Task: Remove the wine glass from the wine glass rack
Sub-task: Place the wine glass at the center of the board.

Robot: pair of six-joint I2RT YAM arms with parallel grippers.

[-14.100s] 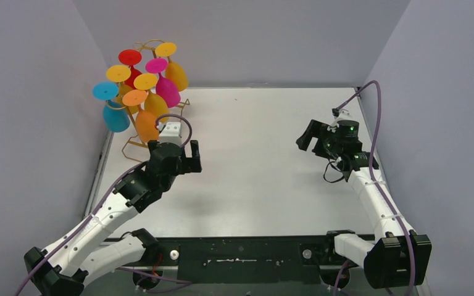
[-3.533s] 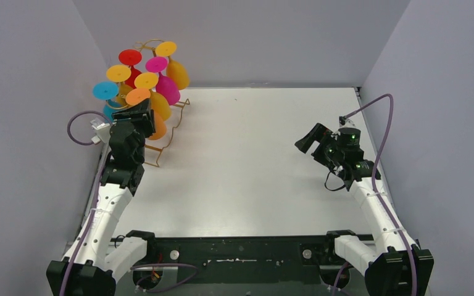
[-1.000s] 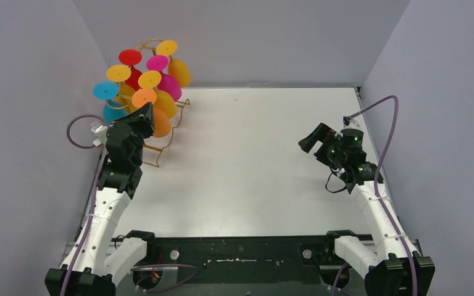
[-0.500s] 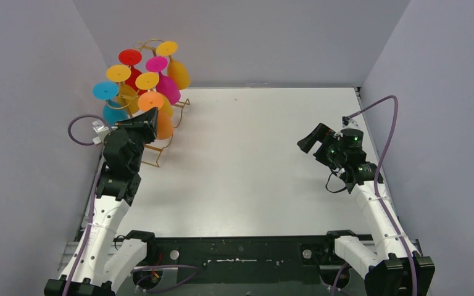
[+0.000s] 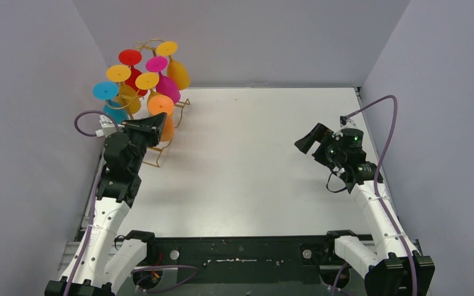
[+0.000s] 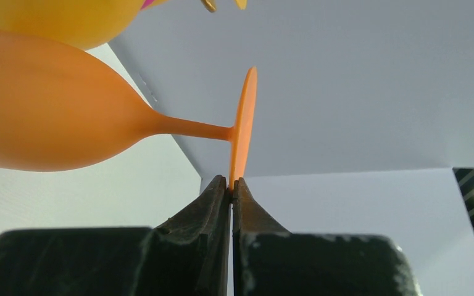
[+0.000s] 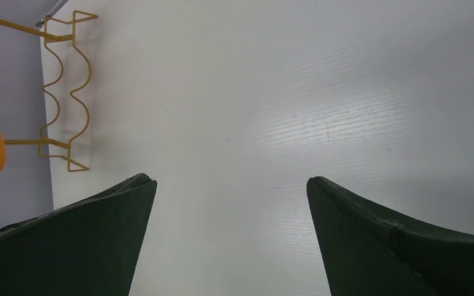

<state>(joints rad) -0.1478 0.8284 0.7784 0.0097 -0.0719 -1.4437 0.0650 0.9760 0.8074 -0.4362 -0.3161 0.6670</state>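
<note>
The gold wire wine glass rack [image 5: 155, 161] stands at the table's far left with several coloured glasses hanging upside down on it. My left gripper [image 5: 155, 118] is shut on the rim of the foot [image 6: 242, 129] of an orange wine glass [image 5: 168, 127], at the rack's right side. In the left wrist view the orange wine glass [image 6: 49, 111] lies sideways, and no wire shows around its stem. My left gripper [image 6: 231, 182] pinches the disc edge between closed fingertips. My right gripper [image 5: 306, 141] hangs open over the right of the table, holding nothing.
Blue [image 5: 105, 90], red [image 5: 129, 57], pink [image 5: 156, 64] and yellow [image 5: 118, 73] glasses hang on the rack close to the left and back walls. The right wrist view shows the rack's wavy base rails [image 7: 68, 92] far across bare white table [image 7: 284, 92].
My left gripper has drawn the orange glass to the right and slightly nearer, away from the other glasses. The right arm has barely moved.
</note>
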